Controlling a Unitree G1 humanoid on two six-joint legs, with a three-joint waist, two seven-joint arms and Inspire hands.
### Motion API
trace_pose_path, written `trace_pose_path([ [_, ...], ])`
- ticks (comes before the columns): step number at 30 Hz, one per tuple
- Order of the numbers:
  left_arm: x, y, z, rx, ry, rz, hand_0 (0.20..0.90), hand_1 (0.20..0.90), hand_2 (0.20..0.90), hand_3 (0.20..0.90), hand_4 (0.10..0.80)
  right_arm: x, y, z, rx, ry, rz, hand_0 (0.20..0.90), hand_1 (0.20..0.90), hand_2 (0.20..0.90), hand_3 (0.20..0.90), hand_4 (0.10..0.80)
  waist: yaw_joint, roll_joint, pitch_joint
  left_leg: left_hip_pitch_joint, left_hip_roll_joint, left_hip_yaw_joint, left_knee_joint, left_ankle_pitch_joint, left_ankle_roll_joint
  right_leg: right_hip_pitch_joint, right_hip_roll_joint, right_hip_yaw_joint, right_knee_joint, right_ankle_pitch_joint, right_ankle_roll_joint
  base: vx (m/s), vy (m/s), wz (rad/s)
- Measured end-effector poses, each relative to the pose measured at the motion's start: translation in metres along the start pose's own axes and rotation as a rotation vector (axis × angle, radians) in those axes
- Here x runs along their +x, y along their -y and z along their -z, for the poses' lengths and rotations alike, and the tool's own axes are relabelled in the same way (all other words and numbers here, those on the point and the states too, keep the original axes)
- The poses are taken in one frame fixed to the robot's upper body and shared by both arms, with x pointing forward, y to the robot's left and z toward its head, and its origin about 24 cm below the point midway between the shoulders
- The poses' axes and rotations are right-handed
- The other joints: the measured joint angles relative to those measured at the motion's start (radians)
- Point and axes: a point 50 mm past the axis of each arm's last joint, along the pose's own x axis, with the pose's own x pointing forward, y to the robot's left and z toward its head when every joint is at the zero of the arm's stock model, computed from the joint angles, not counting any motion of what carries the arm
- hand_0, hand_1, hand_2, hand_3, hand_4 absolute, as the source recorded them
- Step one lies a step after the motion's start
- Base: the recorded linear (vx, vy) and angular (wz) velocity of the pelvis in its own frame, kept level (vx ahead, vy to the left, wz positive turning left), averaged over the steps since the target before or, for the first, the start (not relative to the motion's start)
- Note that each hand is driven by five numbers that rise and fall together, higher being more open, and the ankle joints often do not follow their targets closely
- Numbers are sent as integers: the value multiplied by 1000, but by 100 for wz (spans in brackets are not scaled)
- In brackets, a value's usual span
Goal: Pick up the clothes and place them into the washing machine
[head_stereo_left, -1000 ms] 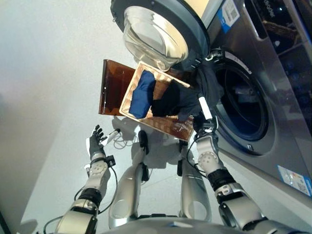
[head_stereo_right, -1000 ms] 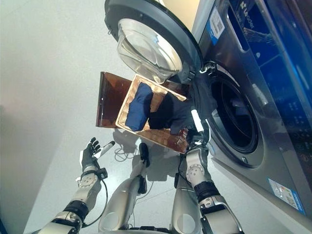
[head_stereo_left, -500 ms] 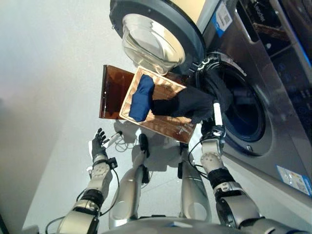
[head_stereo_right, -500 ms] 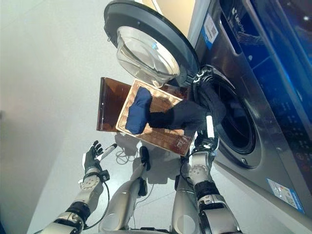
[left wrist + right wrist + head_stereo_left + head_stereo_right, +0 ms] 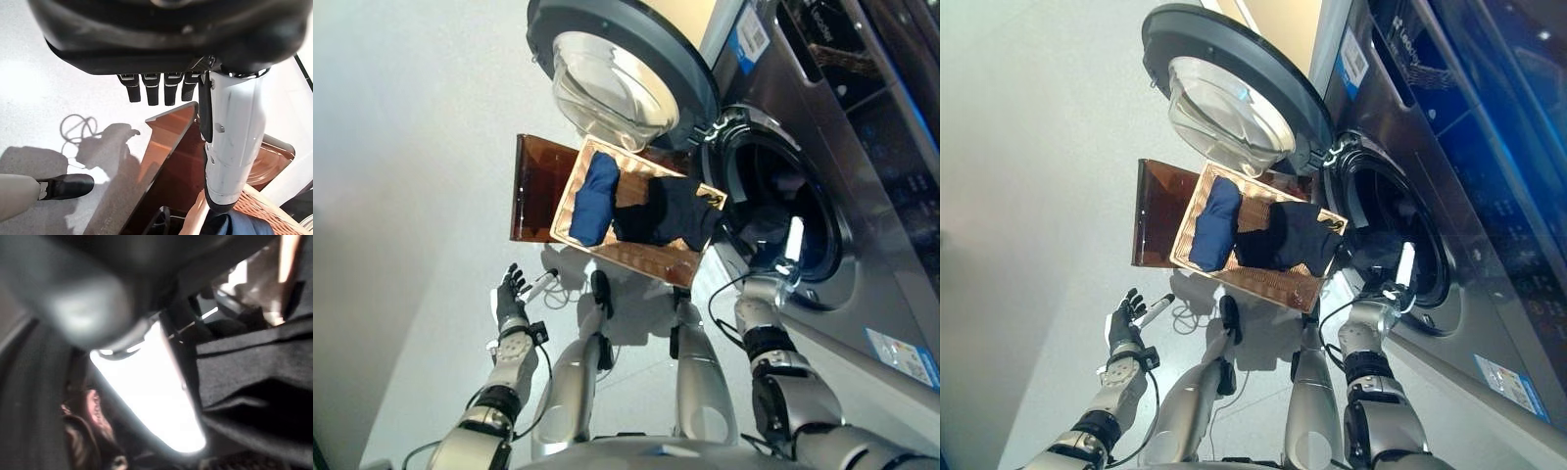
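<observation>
A shallow wicker basket (image 5: 570, 186) rests on a low brown box (image 5: 536, 186) beside the washing machine. A blue cloth (image 5: 592, 196) lies in its left half. A black cloth (image 5: 671, 211) lies in its right half and hangs over the edge nearest the drum opening (image 5: 788, 186). A dark bundle (image 5: 759, 233) sits in the lower drum mouth. My right hand (image 5: 783, 272) is at the drum's lower rim; its wrist view shows the white thumb (image 5: 161, 396) beside black cloth (image 5: 254, 372). My left hand (image 5: 512, 294) is open and empty, low on the left.
The round machine door (image 5: 617, 69) stands open above the basket's far end. The machine's grey front (image 5: 862, 274) runs along the right. Light floor (image 5: 411, 196) spreads to the left. The left wrist view shows the box (image 5: 171, 161) and the basket's corner (image 5: 259, 215).
My right hand has moved right, from the basket's edge to the drum mouth. The black cloth, held up and stretched toward the machine before, now lies lower across the basket's right end.
</observation>
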Motion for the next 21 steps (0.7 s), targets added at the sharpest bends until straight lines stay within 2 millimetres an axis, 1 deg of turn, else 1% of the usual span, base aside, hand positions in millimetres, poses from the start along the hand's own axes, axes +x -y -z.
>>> trace_pose_path([
  [1, 0, 0, 0, 1, 0, 3, 900, 900, 900, 900, 800, 5, -2, -6, -3, 17, 15, 200, 200, 200, 200, 300, 0, 5, -3, 0, -1, 1, 0, 0, 0, 0, 1, 0, 0, 1, 2, 0, 0, 0],
  [3, 0, -1, 1, 2, -2, 1, 900, 900, 900, 900, 800, 5, -6, -6, 6, 16, 27, 200, 200, 200, 200, 300, 1, 10, -6, -1, -1, 2, 0, -1, 0, -1, 0, 0, -1, 1, 2, 0, 0, 0],
  [6, -2, -2, 4, 5, -9, 1, 900, 900, 900, 900, 800, 9, -10, -14, 20, 37, 67, 200, 200, 200, 200, 300, 13, 24, -15, -3, -2, 2, 0, -4, 2, -2, -1, 0, -5, 0, 0, 0, 0, 0],
  [8, -4, -4, 8, 9, -17, 8, 900, 900, 900, 900, 800, 14, -13, -23, 17, 61, 111, 200, 200, 200, 200, 300, 25, 34, -20, -4, -6, 5, 0, -5, 4, -1, -4, 0, -13, 4, 5, 0, 0, 0],
  [10, -5, -6, 11, 13, -25, 7, 900, 900, 900, 900, 800, 16, -16, -27, 18, 69, 134, 200, 200, 200, 200, 300, 26, 38, -22, -5, -11, 4, -1, -6, 4, -1, -9, 0, -16, 5, 7, -9, -2, 2],
  [11, -6, -7, 14, 17, -33, 8, 900, 900, 900, 900, 800, 19, -21, -32, 8, 75, 144, 200, 200, 200, 200, 300, 27, 43, -22, -7, -17, 5, -1, -9, 8, -1, -16, 0, -19, 6, 10, 0, 0, 0],
  [13, -7, -8, 15, 19, -37, 10, 900, 900, 900, 900, 800, 25, -31, -51, -44, 119, 110, 200, 200, 200, 200, 300, 39, 50, -21, -12, -25, 7, -1, -10, 11, -1, -25, -1, -31, 13, 19, 0, 0, 0],
  [14, -7, -8, 16, 21, -39, 9, 900, 900, 900, 900, 800, 29, -40, -68, -70, 169, 82, 200, 200, 200, 200, 300, 46, 56, -21, -17, -30, 7, -2, -11, 11, -4, -29, -1, -34, 16, 23, -5, -14, 6],
  [15, -8, -9, 17, 22, -42, 9, 900, 900, 900, 900, 800, 33, -47, -81, -109, 201, 72, 200, 200, 200, 200, 300, 50, 63, -21, -21, -35, 7, -1, -11, 13, -7, -34, -2, -36, 18, 26, -6, -22, 6],
  [17, -8, -12, 18, 27, -41, 4, 900, 900, 900, 900, 800, 36, -49, -87, -176, 226, 77, 200, 200, 200, 200, 300, 55, 66, -20, -28, -39, 7, 0, -12, 15, -13, -38, -2, -36, 22, 32, -4, -16, 2],
  [18, -8, -13, 18, 30, -42, 3, 900, 900, 900, 900, 800, 38, -53, -91, -220, 232, 74, 200, 200, 200, 200, 300, 56, 67, -20, -30, -41, 7, 0, -13, 16, -14, -40, -2, -37, 22, 32, 0, 0, 0],
  [20, -8, -12, 18, 43, -35, 24, 900, 900, 900, 900, 800, 40, -56, -97, -284, 248, 71, 200, 200, 200, 200, 300, 56, 74, -17, -32, -43, 7, -1, -13, 16, -15, -43, -2, -43, 21, 31, 0, 0, 0],
  [21, -9, -10, 17, 55, -26, 44, 900, 900, 900, 900, 800, 40, -63, -101, -308, 252, 59, 200, 200, 200, 200, 300, 55, 78, -15, -37, -45, 9, -1, -13, 16, -17, -44, -2, -51, 28, 34, 0, 0, 0],
])
